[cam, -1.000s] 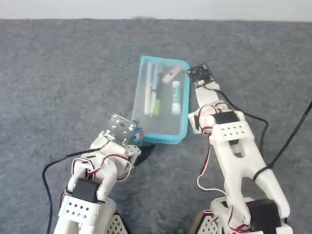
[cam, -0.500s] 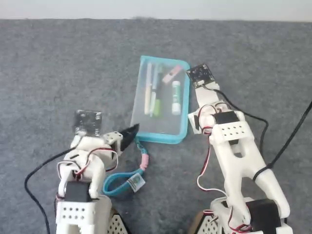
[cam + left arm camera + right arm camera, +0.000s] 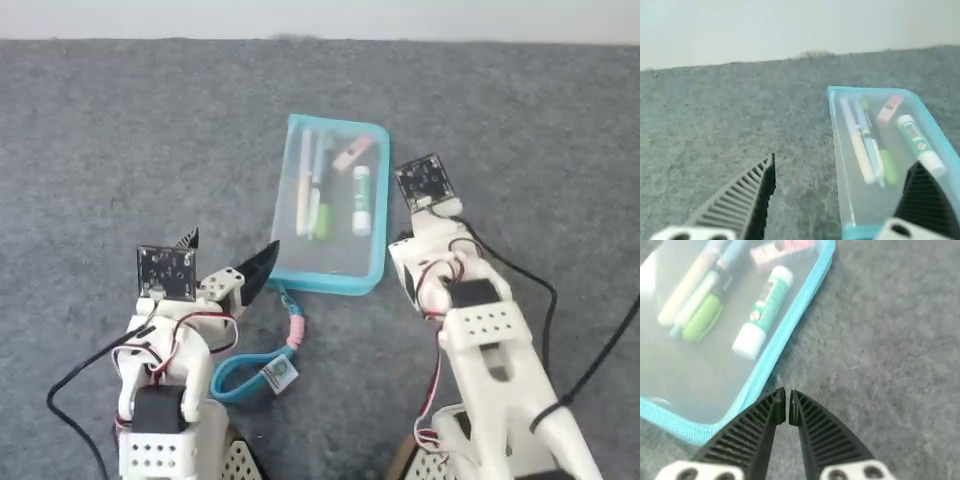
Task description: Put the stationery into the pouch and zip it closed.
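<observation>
- Left claw (image 3: 222,252): found wide open, with nothing held between its fingers; the same is recorded in the left wrist view (image 3: 842,165).
- Right claw (image 3: 787,399): found closed, the two tips almost meeting and nothing gripped between them.
- Pouch (image 3: 330,283): a clear pouch with a teal border, laid flat on the grey table (image 3: 120,150). Its near corner is just beside one finger of the left claw, and the rest of it extends ahead of that claw (image 3: 865,90).
- The long teal edge of the pouch (image 3: 790,325) is seen just beside the closed tips of the right claw. The tips are set over bare table, not over the pouch.
- Stationery is noted inside the pouch, ahead of both claws:
  - a white and green glue stick (image 3: 360,200), nearest the right claw (image 3: 762,312);
  - a pink eraser (image 3: 350,153) at the end farthest from both claws;
  - a green marker (image 3: 322,220) and a cream pen (image 3: 304,190) on the side towards the left claw.
- A blue strap (image 3: 240,372) with a pink section is attached at the pouch's near corner. It lies looped on the table beside the left arm, behind the open claw.
- Whether the zip is fully closed cannot be determined.
</observation>
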